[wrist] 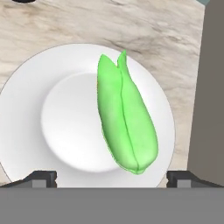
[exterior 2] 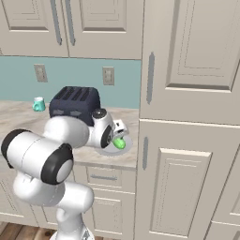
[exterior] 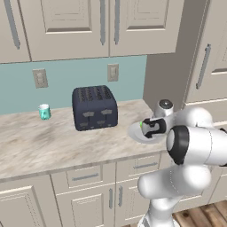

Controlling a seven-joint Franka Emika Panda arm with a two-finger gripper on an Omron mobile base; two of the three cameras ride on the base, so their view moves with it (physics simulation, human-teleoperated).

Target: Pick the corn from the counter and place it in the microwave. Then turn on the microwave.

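Gripper: two-finger gripper [wrist: 112,178] is hanging low over a round white plate [wrist: 26,131], its dark fingertips [wrist: 43,178] showing at the lower left and lower right of the hand view, spread wide and holding nothing.
Corn: small bright green cob in pointed husk leaves [wrist: 127,122] is lying on the plate, right of the plate's centre, its pointed tips aiming toward the top of the hand view; it is lying between the two fingertips' lines but not touching either.
Plate: it is sitting on the beige marbled stone counter [exterior: 44,142], near the counter's right end, beside a tall cream panelled cabinet [exterior 2: 187,117].
Arm: white arm is reaching from the lower right of the left base view, its gripper [exterior: 148,129] covering most of the corn [exterior: 142,125]; in the right base view the corn [exterior 2: 119,143] is peeking out beside the hand.
Toaster: small dark four-slot toaster [exterior: 94,107] is standing left of the plate, apart from it.
Cup: small teal cup [exterior: 44,111] is standing farther left, near the pale blue back wall.
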